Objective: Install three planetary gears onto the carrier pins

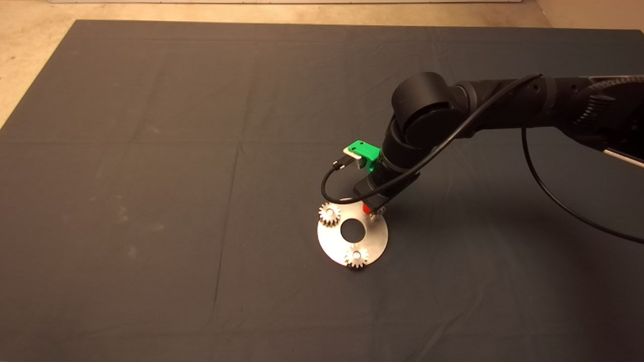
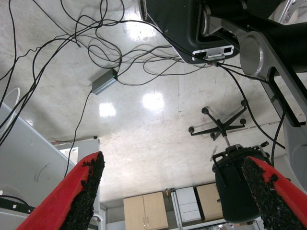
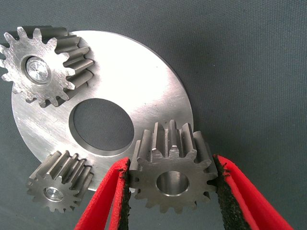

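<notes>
**Two gears on, the third in your right gripper over the disc**

You have two of the three gears seated. One gear (image 3: 45, 64) sits on its pin, whose bright end (image 3: 37, 68) shows through the bore. A second gear (image 3: 60, 188) is seated the same way, with its pin tip (image 3: 53, 193) visible in the middle. Both rest flat on the shiny disc (image 3: 139, 81), on either side of the large centre hole (image 3: 100, 125).

The third gear (image 3: 173, 172) is what remains. Your right gripper (image 3: 173, 184) is clenched on it, one pad against the teeth on each side. Its bore looks dark and empty, so I judge it is not yet down on a pin. The third pin is hidden beneath the gear and fingers, so you cannot confirm alignment from the wrist view. In the head view the right gripper (image 1: 373, 208) stands at the disc's edge (image 1: 332, 251), on the side nearest the arm, which is where the free pin should be.

Little stands in your way. The mat (image 1: 151, 201) around the disc is bare, and the seated gears are well apart from the held one. The arm's black cable (image 1: 327, 188) loops down close to one seated gear, so watch that.

Your left gripper (image 2: 172, 191) is parked away from the work with its fingers spread wide and nothing between them; its camera shows only cables, a chair and cabinets.
</notes>
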### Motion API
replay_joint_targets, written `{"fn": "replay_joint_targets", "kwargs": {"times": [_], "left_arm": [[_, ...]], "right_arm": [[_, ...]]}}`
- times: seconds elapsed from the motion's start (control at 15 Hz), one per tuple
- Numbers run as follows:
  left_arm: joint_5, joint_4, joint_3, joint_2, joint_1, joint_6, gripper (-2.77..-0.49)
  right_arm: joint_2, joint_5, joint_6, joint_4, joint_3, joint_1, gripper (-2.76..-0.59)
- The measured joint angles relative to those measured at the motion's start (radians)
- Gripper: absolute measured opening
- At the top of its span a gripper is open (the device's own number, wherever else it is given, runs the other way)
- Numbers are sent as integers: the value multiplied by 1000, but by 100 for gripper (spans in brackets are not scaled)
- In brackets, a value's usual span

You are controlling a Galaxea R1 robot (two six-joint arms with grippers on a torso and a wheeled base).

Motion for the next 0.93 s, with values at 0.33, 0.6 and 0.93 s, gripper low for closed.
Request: {"fn": "replay_joint_targets", "kwargs": {"times": [0.33, 0.6, 0.93], "left_arm": [[0, 0, 0, 0, 0, 0, -122], [0, -5, 0, 0, 0, 0, -122], [0, -7, 0, 0, 0, 0, -122]], "right_arm": [[-1, 0, 0, 1, -14, -8, -231], [-1, 1, 0, 1, -19, -10, -231], [-1, 2, 0, 9, -19, -11, -231]]}}
